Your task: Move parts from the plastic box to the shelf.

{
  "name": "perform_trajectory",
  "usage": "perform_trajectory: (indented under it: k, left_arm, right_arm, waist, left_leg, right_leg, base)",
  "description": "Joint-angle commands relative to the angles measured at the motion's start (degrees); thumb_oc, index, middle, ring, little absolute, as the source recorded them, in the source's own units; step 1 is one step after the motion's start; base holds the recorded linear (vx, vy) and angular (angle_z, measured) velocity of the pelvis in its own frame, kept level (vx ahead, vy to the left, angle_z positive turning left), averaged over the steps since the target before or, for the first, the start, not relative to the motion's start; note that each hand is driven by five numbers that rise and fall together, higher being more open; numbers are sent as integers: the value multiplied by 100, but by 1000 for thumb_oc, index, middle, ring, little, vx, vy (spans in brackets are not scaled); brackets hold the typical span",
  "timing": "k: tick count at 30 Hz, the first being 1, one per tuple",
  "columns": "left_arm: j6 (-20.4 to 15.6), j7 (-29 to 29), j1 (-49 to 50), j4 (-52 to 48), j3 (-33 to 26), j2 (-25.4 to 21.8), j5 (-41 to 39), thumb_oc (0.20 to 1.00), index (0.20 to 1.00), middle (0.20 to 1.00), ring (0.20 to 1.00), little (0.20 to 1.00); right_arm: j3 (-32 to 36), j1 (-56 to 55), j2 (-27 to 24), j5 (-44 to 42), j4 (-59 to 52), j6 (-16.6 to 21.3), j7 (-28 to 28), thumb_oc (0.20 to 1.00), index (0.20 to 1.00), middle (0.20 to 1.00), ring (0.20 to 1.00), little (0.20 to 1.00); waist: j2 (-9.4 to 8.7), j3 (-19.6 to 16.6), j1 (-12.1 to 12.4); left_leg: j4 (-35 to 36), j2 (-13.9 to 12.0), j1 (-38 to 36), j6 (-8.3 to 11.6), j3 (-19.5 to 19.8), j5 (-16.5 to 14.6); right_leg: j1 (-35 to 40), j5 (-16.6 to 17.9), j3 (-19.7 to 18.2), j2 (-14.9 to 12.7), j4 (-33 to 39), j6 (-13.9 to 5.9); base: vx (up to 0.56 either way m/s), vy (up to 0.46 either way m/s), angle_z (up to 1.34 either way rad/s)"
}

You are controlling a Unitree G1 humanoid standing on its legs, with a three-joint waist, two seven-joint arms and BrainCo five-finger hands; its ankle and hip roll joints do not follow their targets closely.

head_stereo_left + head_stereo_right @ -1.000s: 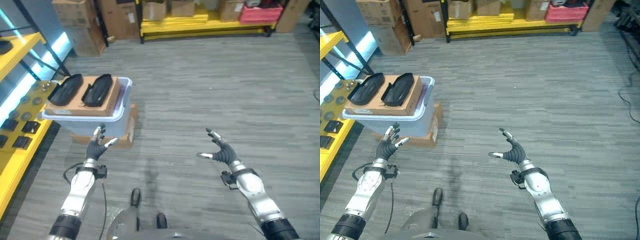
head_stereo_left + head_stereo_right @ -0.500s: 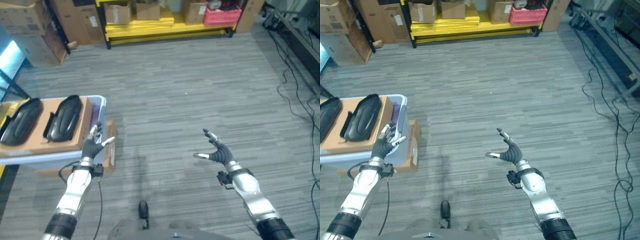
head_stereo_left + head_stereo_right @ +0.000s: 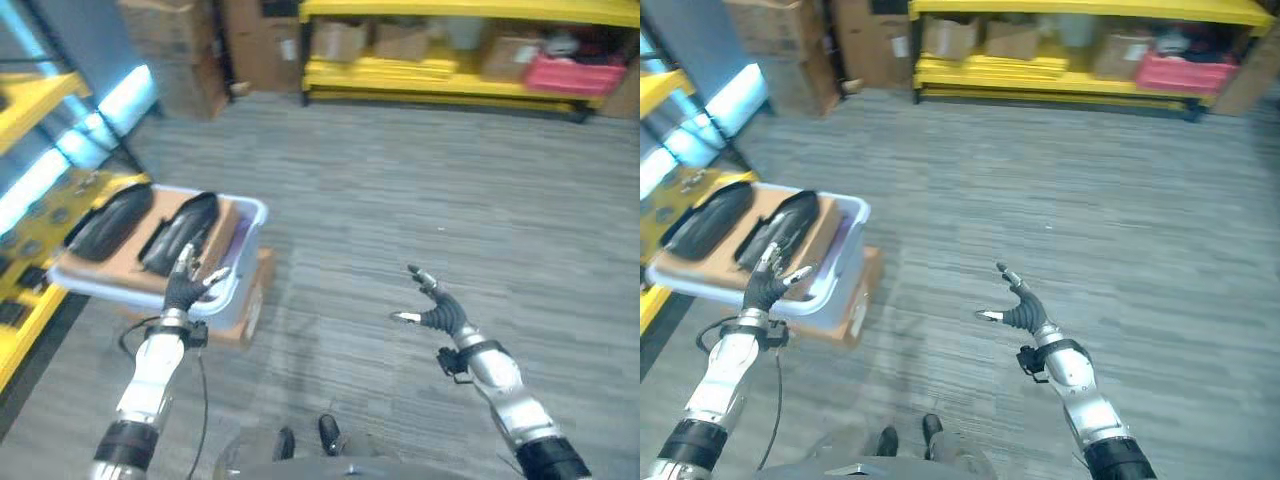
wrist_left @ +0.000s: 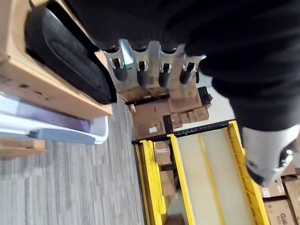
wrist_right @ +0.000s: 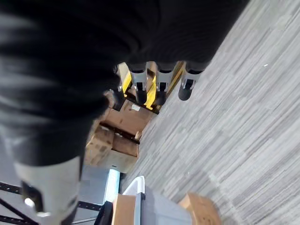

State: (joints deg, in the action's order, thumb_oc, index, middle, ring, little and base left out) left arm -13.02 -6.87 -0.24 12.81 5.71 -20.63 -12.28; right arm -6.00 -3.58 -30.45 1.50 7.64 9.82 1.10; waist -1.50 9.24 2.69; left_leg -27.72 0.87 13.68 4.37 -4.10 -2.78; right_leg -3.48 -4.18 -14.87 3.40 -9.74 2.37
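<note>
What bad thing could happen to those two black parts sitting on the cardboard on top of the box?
The two black parts lie loose on a flat cardboard box atop the plastic box, which itself sits on a cardboard carton. The left hand, open, is right by the box's near edge and might bump the stack, so the parts could slide off. The open right hand is probably too far away to help.

Both eye views look down from the head at the grey floor (image 3: 420,200), sharing the plastic box (image 3: 245,262) at left and the far yellow shelf (image 3: 1040,70). Each wrist view looks very closely along its own fingers: the left at the black parts (image 4: 65,56), the right across the floor.
</note>
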Motion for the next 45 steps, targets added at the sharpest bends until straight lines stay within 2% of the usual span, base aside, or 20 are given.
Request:
perform_trajectory:
  k: [1, 2, 4, 6, 8, 9, 12, 14, 16, 18, 21, 22, 30, 33, 35, 40, 41, 42, 43, 45]
  left_arm:
    - [-363, -119, -186, -299, -200, -315, -1, 1000, 1000, 1000, 1000, 1000]
    - [-354, -179, -200, -272, -213, -354, -30, 1000, 1000, 1000, 1000, 1000]
    - [-355, -181, -202, -270, -211, -355, -30, 1000, 1000, 1000, 1000, 1000]
    - [-402, -259, -249, -294, -205, -468, -31, 1000, 1000, 1000, 1000, 1000]
    - [-417, -242, -266, -324, -214, -476, -53, 1000, 1000, 1000, 1000, 1000]
    - [-407, -220, -349, -291, -166, -524, 63, 1000, 1000, 1000, 1000, 1000]
    - [-388, -234, -421, -245, -128, -584, 139, 1000, 1000, 1000, 1000, 1000]
    - [-357, -296, -430, -288, -274, -825, 267, 1000, 1000, 1000, 1000, 1000]
    - [-344, -345, -411, -324, -369, -954, 297, 1000, 1000, 1000, 1000, 1000]
    - [-345, -290, -424, -328, -367, -982, 308, 1000, 1000, 1000, 1000, 1000]
    - [-322, -275, -403, -346, -376, -956, 305, 1000, 1000, 1000, 1000, 1000]
    - [-304, -229, -359, -334, -346, -924, 302, 1000, 1000, 1000, 1000, 1000]
    - [-423, -370, -247, -476, -553, -665, 158, 1000, 1000, 1000, 1000, 1000]
    - [-433, -414, -223, -494, -566, -650, 184, 1000, 1000, 1000, 1000, 1000]
    - [-481, -441, -196, -506, -581, -607, 103, 1000, 1000, 1000, 1000, 1000]
    - [-505, -474, -103, -548, -549, -495, 75, 1000, 1000, 1000, 1000, 1000]
    - [-507, -512, -96, -535, -496, -535, 118, 1000, 1000, 1000, 1000, 1000]
    - [-507, -512, -96, -535, -496, -535, 118, 1000, 1000, 1000, 1000, 1000]
    - [-507, -618, -252, -436, -413, -623, 183, 1000, 1000, 1000, 1000, 1000]
    - [-516, -644, -348, -422, -355, -662, 218, 1000, 1000, 1000, 1000, 1000]
  right_arm:
    - [321, 47, -261, -131, -438, 244, -175, 1000, 1000, 1000, 1000, 1000]
    - [334, 81, -230, -220, -415, 254, -236, 1000, 1000, 1000, 1000, 1000]
    - [332, 83, -229, -222, -411, 256, -237, 1000, 1000, 1000, 1000, 1000]
    - [270, 210, -205, -219, -366, 269, -262, 1000, 1000, 1000, 1000, 1000]
    - [231, 222, -164, -223, -341, 267, -235, 1000, 1000, 1000, 1000, 1000]
    - [214, 213, -81, -158, -251, 244, -248, 1000, 1000, 1000, 1000, 1000]
    - [205, 240, -24, -135, -201, 228, -293, 1000, 1000, 1000, 1000, 1000]
    - [69, 380, 252, -195, -129, 202, -298, 1000, 1000, 1000, 1000, 1000]
    - [-59, 436, 320, -145, -158, 185, -247, 1000, 1000, 1000, 1000, 1000]
    - [-125, 387, 271, -35, -188, 164, -118, 1000, 1000, 1000, 1000, 1000]
    - [-106, 318, 251, -49, -197, 170, -105, 1000, 1000, 1000, 1000, 1000]
    - [-116, 211, 258, -124, -183, 159, -51, 1000, 1000, 1000, 1000, 1000]
    - [-128, 478, -31, -109, -424, 310, -137, 1000, 1000, 1000, 1000, 1000]
    - [-87, 587, -122, -206, -520, 336, -170, 1000, 1000, 1000, 1000, 1000]
    - [-96, 637, -130, -391, -525, 366, -169, 1000, 1000, 1000, 1000, 1000]
    - [-72, 607, -147, -402, -494, 374, -246, 1000, 1000, 1000, 1000, 1000]
    - [-17, 551, -124, -586, -499, 385, -223, 1000, 1000, 1000, 1000, 1000]
    - [-17, 551, -124, -586, -499, 385, -223, 1000, 1000, 1000, 1000, 1000]
    - [-37, 569, -26, -801, -477, 428, -284, 1000, 1000, 1000, 1000, 1000]
    - [-49, 607, 7, -845, -460, 430, -294, 1000, 1000, 1000, 1000, 1000]
  waist:
    - [9, 13, -152]
    - [24, -34, -118]
    - [13, -35, -123]
    - [19, -115, 18]
    - [40, -145, -2]
    - [88, -184, -61]
    - [62, -193, -12]
    - [-74, -175, 17]
    - [-141, -89, 68]
    - [-126, -52, 42]
    - [-111, -75, 48]
    - [-120, -123, 51]
    - [-94, -151, 190]
    - [-67, 113, 286]
    - [-44, 154, 277]
    - [53, 164, 192]
    - [70, 61, 149]
    - [70, 61, 149]
    - [123, -23, 152]
    - [147, -44, 140]
  left_leg:
    - [652, -432, -493, 24, 42, -229]
    - [1176, -719, -543, 143, 260, -36]
    - [1235, -710, -572, 151, 262, -6]
    - [1878, -1046, -442, 423, 1181, 232]
    - [1927, -1066, -502, 444, 1231, 105]
    - [2033, -1090, -601, 437, 942, 17]
    - [2004, -1032, -623, 406, 758, -27]
    - [1937, -843, -665, 175, 345, -325]
    - [1854, -778, -770, 17, 56, -499]
    - [1859, -696, -912, -136, -80, -563]
    - [1932, -596, -975, -226, -111, -512]
    - [2003, -481, -1039, -305, -124, -487]
    - [2075, -399, -1266, -218, -55, -444]
    - [1119, -330, -690, 59, 181, -56]
    - [660, -205, -315, 201, 442, -24]
    - [902, -736, -413, 343, 335, 5]
    - [1592, -1109, -555, 407, 381, 84]
    - [1592, -1109, -555, 407, 381, 84]
    - [2197, -1415, -544, 516, 703, 234]
    - [2185, -1433, -466, 569, 814, 266]
  right_leg:
    - [874, -602, 307, -451, 169, -781]
    - [843, -658, 358, -570, 290, -860]
    - [851, -656, 364, -578, 299, -856]
    - [857, -686, 130, -894, 472, -1073]
    - [870, -655, 50, -989, 503, -1141]
    - [816, -525, -25, -1178, 591, -1267]
    - [771, -378, -137, -1328, 714, -1369]
    - [384, 124, -359, -1544, 744, -1600]
    - [168, 404, -432, -1530, 578, -1640]
    - [85, 285, -576, -1075, -19, -1577]
    - [69, 185, -447, -771, -255, -1529]
    - [156, -163, -378, -458, -270, -1377]
    - [584, -462, 38, -358, 490, -999]
    - [661, -436, 222, -442, 544, -851]
    - [688, -454, 374, -520, 616, -780]
    - [848, -512, 650, -751, 700, -831]
    - [802, -530, 771, -911, 744, -947]
    - [802, -530, 771, -911, 744, -947]
    - [747, -578, 769, -1042, 876, -1082]
    - [756, -556, 755, -1111, 928, -1126]
  base:
    - [67, 261, 7]
    - [43, 168, -14]
    - [56, 200, -13]
    - [110, 499, -22]
    - [73, 468, -71]
    - [68, 500, -52]
    - [20, 397, -64]
    - [-7, 406, -59]
    - [-28, 302, -89]
    - [-27, 309, -86]
    - [-9, 155, -10]
    - [-1, 110, 14]
    - [65, -44, 1]
    - [-28, -110, 31]
    - [-23, -16, 86]
    - [23, 179, 56]
    - [9, 210, 24]
    - [-4, 564, 31]
    - [-6, 347, 19]
    - [-17, 410, 18]
